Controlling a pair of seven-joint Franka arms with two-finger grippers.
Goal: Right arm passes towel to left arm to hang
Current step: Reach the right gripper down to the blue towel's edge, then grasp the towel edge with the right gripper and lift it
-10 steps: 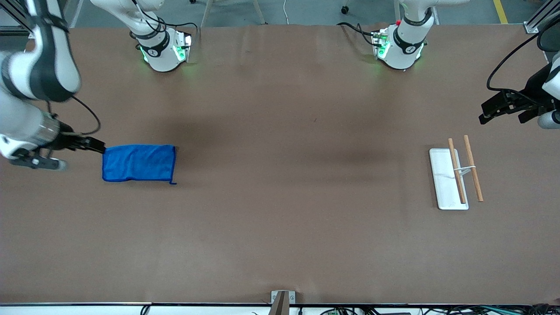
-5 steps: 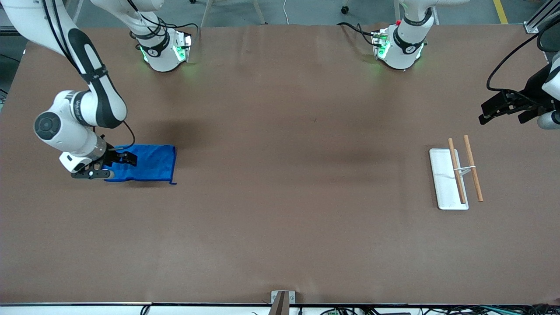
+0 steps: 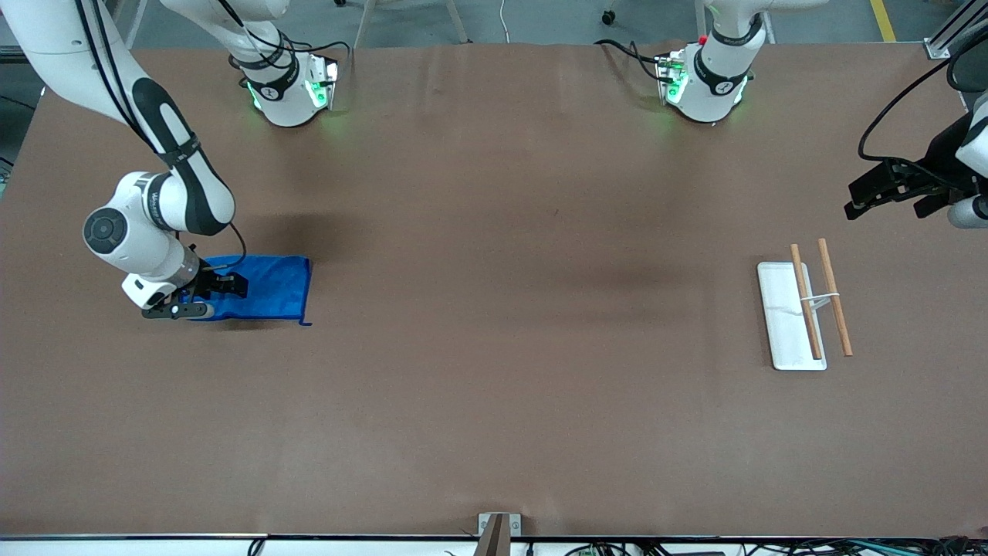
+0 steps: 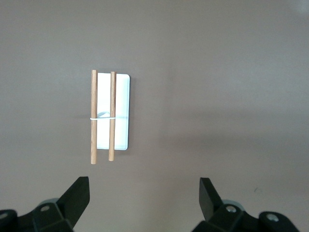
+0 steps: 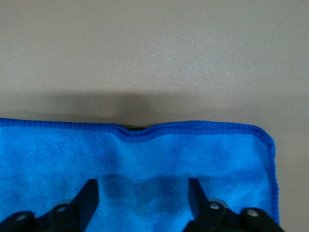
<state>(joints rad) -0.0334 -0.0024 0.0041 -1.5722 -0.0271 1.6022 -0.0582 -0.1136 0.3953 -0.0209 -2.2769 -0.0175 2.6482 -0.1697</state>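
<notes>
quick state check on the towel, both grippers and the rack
towel: flat on the table, not lifted, one edge slightly puckered
right gripper: down on the towel, fingers apart, pressing the cloth
left gripper: open, empty, waiting in the air above the rack
rack: white base flat on the table, two wooden rods, nothing hung

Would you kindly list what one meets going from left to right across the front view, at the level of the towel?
Right gripper low on the towel's end → towel → bare table → white tray → wooden rods; the left gripper waits above the tray's end.
</notes>
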